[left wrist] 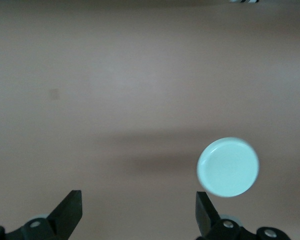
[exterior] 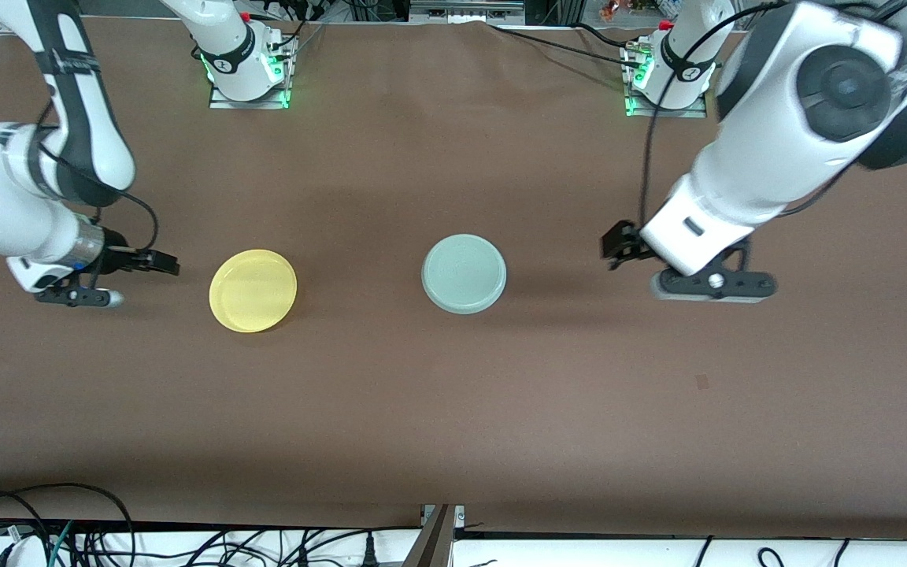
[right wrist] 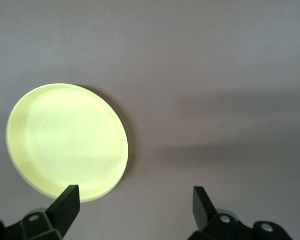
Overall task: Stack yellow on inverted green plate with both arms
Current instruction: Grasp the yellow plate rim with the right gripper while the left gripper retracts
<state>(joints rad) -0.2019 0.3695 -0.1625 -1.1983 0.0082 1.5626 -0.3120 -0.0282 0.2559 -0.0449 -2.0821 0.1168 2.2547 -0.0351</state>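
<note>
The yellow plate point(exterior: 253, 290) lies flat on the brown table toward the right arm's end; it also shows in the right wrist view point(right wrist: 67, 140). The pale mint-green plate point(exterior: 464, 273) lies near the table's middle, a flat ringed face up, apart from the yellow one; it also shows in the left wrist view point(left wrist: 228, 167). My right gripper point(exterior: 161, 262) is open and empty, well above the table, off to the side of the yellow plate. My left gripper point(exterior: 616, 246) is open and empty, beside the green plate toward the left arm's end, well apart from it point(left wrist: 138, 212).
The arm bases point(exterior: 247, 71) point(exterior: 670, 79) stand at the table's back edge. A small dark mark point(exterior: 701, 382) lies on the cloth nearer the camera. Cables point(exterior: 68, 535) hang along the front edge.
</note>
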